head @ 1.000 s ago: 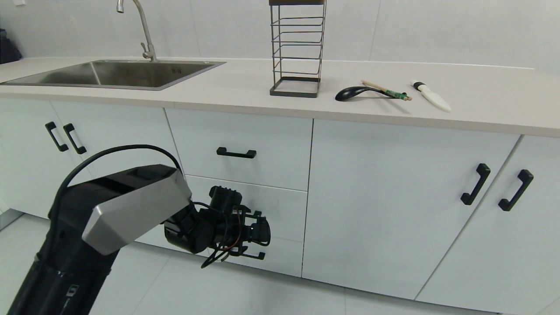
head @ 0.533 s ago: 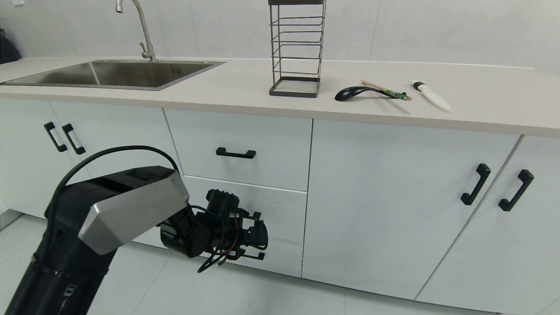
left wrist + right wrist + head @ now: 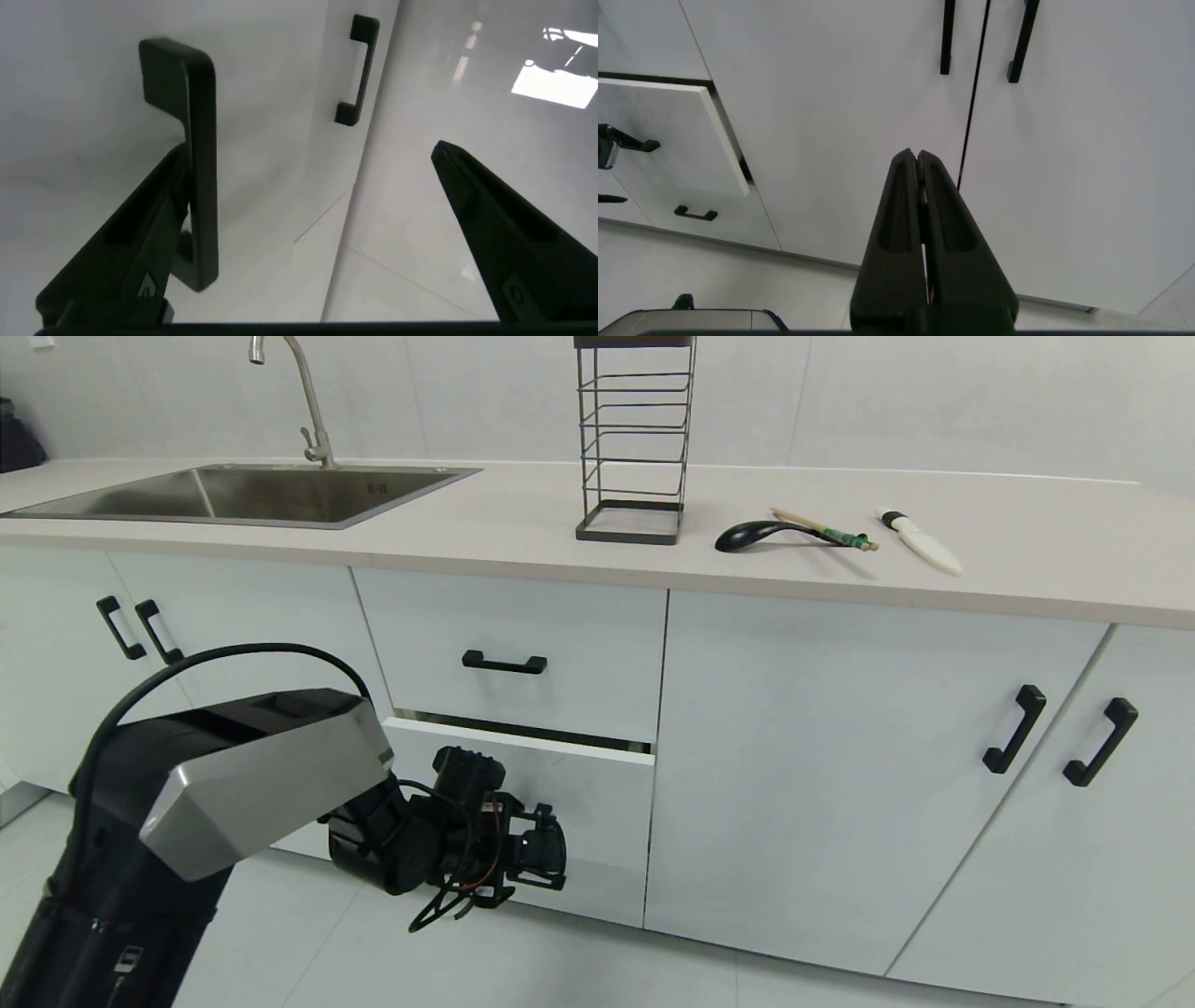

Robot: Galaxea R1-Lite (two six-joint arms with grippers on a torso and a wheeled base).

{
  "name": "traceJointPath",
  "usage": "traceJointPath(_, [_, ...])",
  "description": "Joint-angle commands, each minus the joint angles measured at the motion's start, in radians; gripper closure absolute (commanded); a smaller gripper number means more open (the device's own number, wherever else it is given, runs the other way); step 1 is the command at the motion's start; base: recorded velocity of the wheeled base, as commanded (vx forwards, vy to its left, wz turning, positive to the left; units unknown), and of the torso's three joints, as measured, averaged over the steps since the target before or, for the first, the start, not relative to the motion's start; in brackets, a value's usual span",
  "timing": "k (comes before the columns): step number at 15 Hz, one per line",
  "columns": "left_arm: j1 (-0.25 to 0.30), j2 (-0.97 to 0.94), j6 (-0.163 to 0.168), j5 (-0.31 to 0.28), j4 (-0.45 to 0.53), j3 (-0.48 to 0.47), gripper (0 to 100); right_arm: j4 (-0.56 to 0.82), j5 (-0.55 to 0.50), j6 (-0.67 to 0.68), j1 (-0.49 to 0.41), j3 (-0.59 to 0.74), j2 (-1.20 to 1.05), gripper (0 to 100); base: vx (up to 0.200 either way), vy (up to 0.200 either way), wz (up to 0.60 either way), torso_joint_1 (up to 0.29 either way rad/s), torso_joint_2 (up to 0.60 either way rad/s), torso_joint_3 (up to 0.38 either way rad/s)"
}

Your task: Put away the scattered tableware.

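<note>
A black spoon (image 3: 747, 535), a pair of chopsticks (image 3: 826, 530) and a white knife with a black handle (image 3: 920, 541) lie on the countertop (image 3: 523, 541), right of a tall wire rack (image 3: 635, 439). Low down, my left gripper (image 3: 551, 854) (image 3: 308, 154) is open at the lower drawer (image 3: 579, 793). One finger (image 3: 140, 243) is hooked against that drawer's black handle (image 3: 201, 168). The drawer stands slightly pulled out, with a dark gap along its top. My right gripper (image 3: 920, 159) is shut on nothing, facing the cabinet doors; the open drawer (image 3: 673, 131) shows beside it.
A steel sink (image 3: 243, 493) with a faucet (image 3: 299, 392) sits at the counter's left. The upper drawer (image 3: 509, 653) is closed. Cabinet doors with black handles (image 3: 1013, 728) flank the drawers. White floor tiles (image 3: 560, 961) lie below.
The left arm has drawn back, and the lower drawer has come out a little, opening a gap under the upper drawer.
</note>
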Motion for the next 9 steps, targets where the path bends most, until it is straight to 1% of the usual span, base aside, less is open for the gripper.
traceJointPath(1, [-0.002,-0.068,-0.005,0.0,-0.007,0.058,0,0.0,0.0,0.0,0.0,0.0,0.001,100,0.0,0.0,0.0,0.0,0.0,0.0])
traceJointPath(4, [-0.011,-0.16,-0.01,-0.006,-0.01,0.14,0,0.0,0.0,0.0,0.0,0.0,0.001,100,0.0,0.0,0.0,0.0,0.0,0.0])
traceJointPath(5, [-0.019,-0.235,-0.021,-0.009,-0.01,0.198,0,0.0,0.0,0.0,0.0,0.0,0.001,100,0.0,0.0,0.0,0.0,0.0,0.0])
traceJointPath(6, [-0.033,-0.354,-0.048,-0.009,-0.01,0.279,0,0.0,0.0,0.0,0.0,0.0,0.001,100,0.0,0.0,0.0,0.0,0.0,0.0])
traceJointPath(7, [-0.037,-0.421,-0.073,-0.009,-0.01,0.304,0,0.0,0.0,0.0,0.0,0.0,0.001,100,0.0,0.0,0.0,0.0,0.0,0.0])
traceJointPath(8, [-0.037,-0.473,-0.09,-0.009,-0.009,0.304,0,0.0,0.0,0.0,0.0,0.0,0.001,100,0.0,0.0,0.0,0.0,0.0,0.0])
traceJointPath(9, [-0.039,-0.504,-0.099,-0.009,-0.007,0.302,0,0.0,0.0,0.0,0.0,0.0,0.001,100,0.0,0.0,0.0,0.0,0.0,0.0])
